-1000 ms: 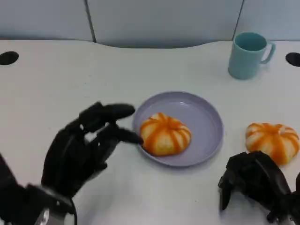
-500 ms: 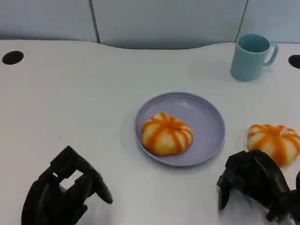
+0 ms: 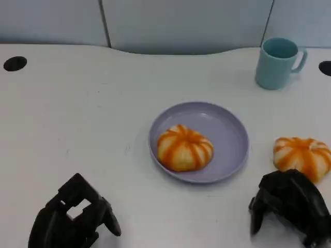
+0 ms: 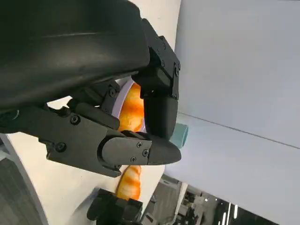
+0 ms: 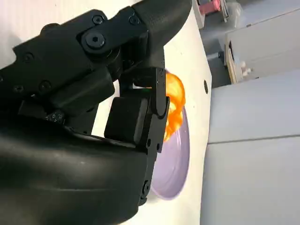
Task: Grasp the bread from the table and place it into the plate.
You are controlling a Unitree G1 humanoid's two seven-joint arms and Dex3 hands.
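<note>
A lilac plate (image 3: 230,124) sits mid-table with one orange-striped bread (image 3: 184,148) lying in it. A second striped bread (image 3: 301,156) lies on the table right of the plate. My left hand (image 3: 75,219) is at the near left, well clear of the plate, its fingers curled in and holding nothing. My right hand (image 3: 289,204) hovers just in front of the second bread, fingers curled and nothing in them. In the left wrist view the plated bread (image 4: 133,110) and the other bread (image 4: 129,183) show past my fingers. The right wrist view shows bread (image 5: 174,101) against the plate (image 5: 177,161).
A teal mug (image 3: 278,62) stands at the back right. Dark round holes (image 3: 14,63) mark the table's far corners. Open white tabletop (image 3: 77,119) stretches left of the plate, with a grey wall behind the table.
My left hand has drawn back from the plate's left rim to the near left, and its fingers have curled in. The right hand has sunk slightly toward the near edge.
</note>
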